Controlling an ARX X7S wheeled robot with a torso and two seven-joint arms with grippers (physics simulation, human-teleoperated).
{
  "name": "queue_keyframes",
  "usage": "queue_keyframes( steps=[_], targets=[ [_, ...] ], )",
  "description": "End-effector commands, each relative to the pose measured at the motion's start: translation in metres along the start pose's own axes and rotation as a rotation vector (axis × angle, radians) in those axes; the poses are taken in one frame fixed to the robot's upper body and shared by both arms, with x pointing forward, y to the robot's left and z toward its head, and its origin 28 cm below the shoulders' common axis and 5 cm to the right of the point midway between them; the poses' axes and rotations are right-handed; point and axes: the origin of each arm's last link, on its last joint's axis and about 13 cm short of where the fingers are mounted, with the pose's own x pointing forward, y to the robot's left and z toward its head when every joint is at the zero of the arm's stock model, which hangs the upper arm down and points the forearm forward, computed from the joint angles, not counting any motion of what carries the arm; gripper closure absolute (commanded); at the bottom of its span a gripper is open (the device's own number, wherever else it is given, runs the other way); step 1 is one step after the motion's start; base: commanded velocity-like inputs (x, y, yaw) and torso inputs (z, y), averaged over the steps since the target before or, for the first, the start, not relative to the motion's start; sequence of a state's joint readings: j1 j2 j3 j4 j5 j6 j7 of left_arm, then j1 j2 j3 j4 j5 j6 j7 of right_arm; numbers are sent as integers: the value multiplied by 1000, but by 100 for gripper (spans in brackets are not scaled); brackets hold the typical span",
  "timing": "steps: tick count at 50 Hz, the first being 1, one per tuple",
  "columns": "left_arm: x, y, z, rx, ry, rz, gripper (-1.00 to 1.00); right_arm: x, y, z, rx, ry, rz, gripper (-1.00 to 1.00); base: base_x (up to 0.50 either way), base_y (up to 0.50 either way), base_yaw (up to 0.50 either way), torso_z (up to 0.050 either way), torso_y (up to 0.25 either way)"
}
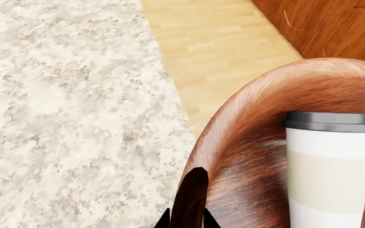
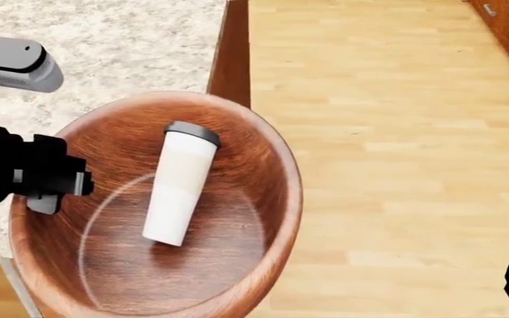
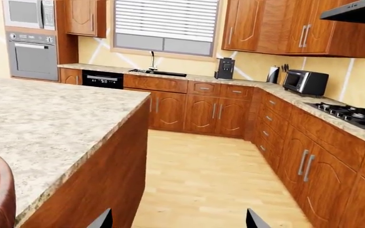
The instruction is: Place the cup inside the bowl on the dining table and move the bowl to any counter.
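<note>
so the cup (image 2: pixel 178 185) is already lying tilted inside the bowl (image 2: pixel 264 172), lid pointing away from the robot, and the left gripper (image 1: pixel 187 219) is pinching the bowl's near-left rim while the right one (image 3: pixel 178 219) hangs spread open, well off to the side.

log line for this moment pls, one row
cup: lying inside wooden bowl | left gripper: clamped on bowl rim | bowl: held in the air beside counter edge | right gripper: open, empty
</note>
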State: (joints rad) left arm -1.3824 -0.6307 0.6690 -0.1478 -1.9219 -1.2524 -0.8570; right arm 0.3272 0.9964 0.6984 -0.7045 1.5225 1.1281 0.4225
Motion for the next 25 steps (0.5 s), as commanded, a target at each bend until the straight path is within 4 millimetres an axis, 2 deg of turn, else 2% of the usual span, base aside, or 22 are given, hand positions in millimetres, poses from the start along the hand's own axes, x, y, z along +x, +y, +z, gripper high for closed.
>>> queue_keyframes(
  steps=[1, 19, 25],
  targets=[
    [3, 2, 2, -22, -20, -5, 100, -2, 1, 0, -4, -1, 0, -100, 0, -500, 0, 0, 0],
    [4, -1, 4, -18, -27, -10, 100, -4, 0, -2, 16, -15, 2, -100, 104, -500, 0, 1, 1],
    [5, 0, 4, -21, -28, -16, 100, -5, -1, -3, 17, -21, 1, -100, 271, -491, 0, 0, 0]
  ],
)
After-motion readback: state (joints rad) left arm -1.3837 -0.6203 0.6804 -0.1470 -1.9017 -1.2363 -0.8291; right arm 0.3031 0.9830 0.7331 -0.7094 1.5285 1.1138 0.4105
